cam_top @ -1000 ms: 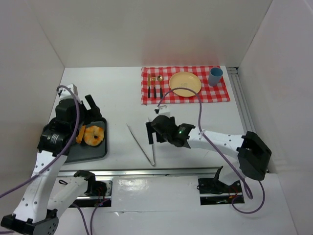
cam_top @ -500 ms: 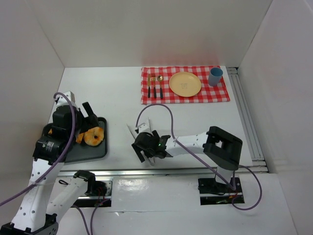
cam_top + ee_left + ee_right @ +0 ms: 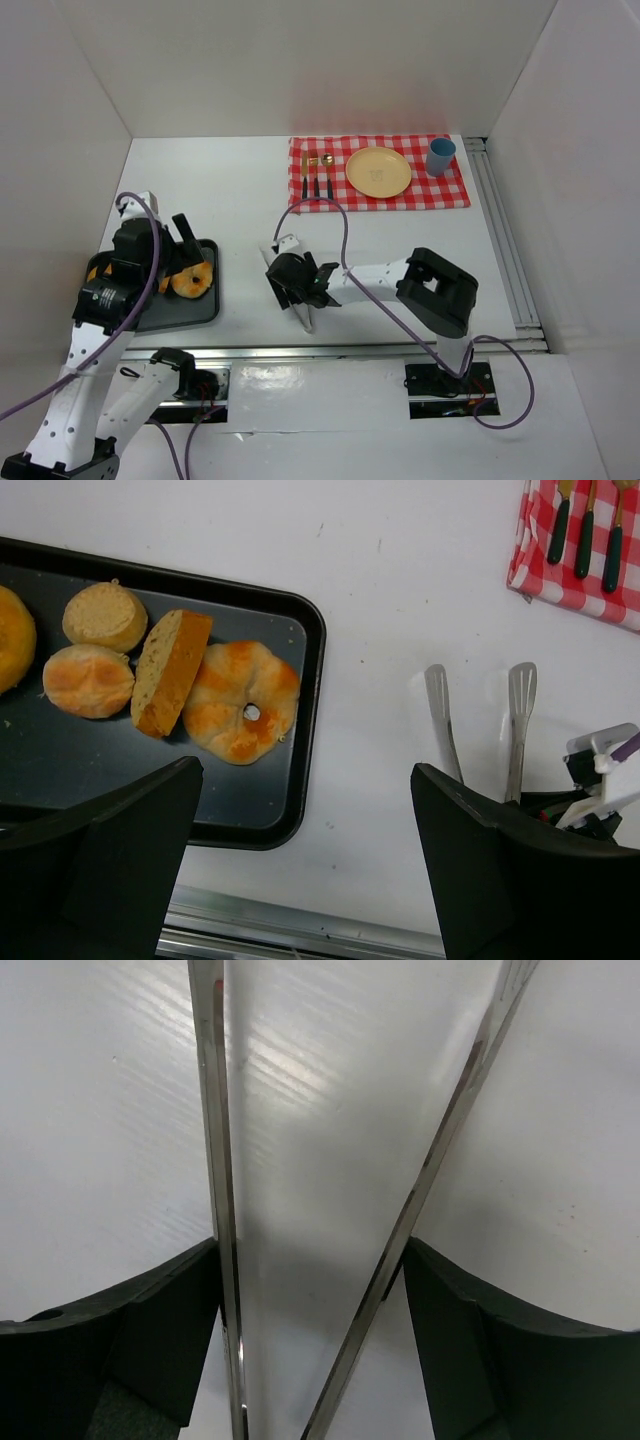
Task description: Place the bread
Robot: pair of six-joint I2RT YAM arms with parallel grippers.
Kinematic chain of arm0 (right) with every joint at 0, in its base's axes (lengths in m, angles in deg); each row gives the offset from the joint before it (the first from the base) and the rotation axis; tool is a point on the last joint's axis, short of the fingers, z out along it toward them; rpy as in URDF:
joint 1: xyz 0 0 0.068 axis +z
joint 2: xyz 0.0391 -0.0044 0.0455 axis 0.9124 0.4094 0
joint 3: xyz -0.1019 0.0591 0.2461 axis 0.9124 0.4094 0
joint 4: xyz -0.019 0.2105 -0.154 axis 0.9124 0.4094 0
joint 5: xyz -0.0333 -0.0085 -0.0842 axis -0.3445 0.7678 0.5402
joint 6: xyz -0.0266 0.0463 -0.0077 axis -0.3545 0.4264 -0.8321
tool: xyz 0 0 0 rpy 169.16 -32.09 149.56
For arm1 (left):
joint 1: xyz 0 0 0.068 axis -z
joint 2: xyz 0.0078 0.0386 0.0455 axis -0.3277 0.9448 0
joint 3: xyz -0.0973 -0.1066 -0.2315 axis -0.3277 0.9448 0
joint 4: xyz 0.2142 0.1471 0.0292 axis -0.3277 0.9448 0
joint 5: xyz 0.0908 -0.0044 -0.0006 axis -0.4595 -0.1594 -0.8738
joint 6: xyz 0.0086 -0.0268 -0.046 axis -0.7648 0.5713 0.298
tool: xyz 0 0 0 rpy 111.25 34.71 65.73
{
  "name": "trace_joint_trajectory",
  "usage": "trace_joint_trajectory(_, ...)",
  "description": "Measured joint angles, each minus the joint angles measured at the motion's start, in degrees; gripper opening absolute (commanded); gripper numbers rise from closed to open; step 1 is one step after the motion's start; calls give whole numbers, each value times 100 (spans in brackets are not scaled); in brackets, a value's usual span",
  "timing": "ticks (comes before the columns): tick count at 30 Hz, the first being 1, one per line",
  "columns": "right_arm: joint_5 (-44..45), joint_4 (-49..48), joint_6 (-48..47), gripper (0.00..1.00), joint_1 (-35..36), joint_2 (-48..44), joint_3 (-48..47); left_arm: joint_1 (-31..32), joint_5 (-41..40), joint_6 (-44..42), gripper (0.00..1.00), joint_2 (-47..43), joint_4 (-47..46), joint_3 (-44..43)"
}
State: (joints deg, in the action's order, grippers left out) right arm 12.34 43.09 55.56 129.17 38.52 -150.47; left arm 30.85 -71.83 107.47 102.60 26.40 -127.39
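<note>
Barely begun, we judge: the small golden-brown toasted bread pieces (image 3: 240,700) lie on the dark rectangular tray (image 3: 308,730) beneath our open left fingers (image 3: 110,860), the round yellow plate (image 3: 378,171) bare, our right fingers (image 3: 150,1340) spread wide astride the long metal tongs (image 3: 222,1140)

The bread (image 3: 190,278) lies as golden-brown toasted pieces inside a black tray (image 3: 310,730) at the left of the desk. A large lobed round (image 3: 242,700) with a small hole in its middle lies flat, touching a slice (image 3: 170,670) standing tilted on its edge. Left of these, two small rounds (image 3: 105,615) lie close together, with another piece cut off at the edge of the left wrist view.
</note>
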Motion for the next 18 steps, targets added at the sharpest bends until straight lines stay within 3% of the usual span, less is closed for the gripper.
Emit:
trace_joint_trajectory(3, 87, -72, 7, 66, -37, 46, -24, 0, 0, 0, 99, -2, 7, 28)
trace_joint_trajectory(7, 160, -127, 28, 39, -37, 59, -26, 0, 0, -11, 99, -13, 4, 26)
trace_joint_trajectory(9, 236, -101, 33, 32, -37, 44, -26, 0, -4, -22, 99, -20, 4, 26)
trace_joint_trajectory(18, 87, 638, -232, 33, -37, -483, -531, 0, -275, -4, 99, 9, 92, -162)
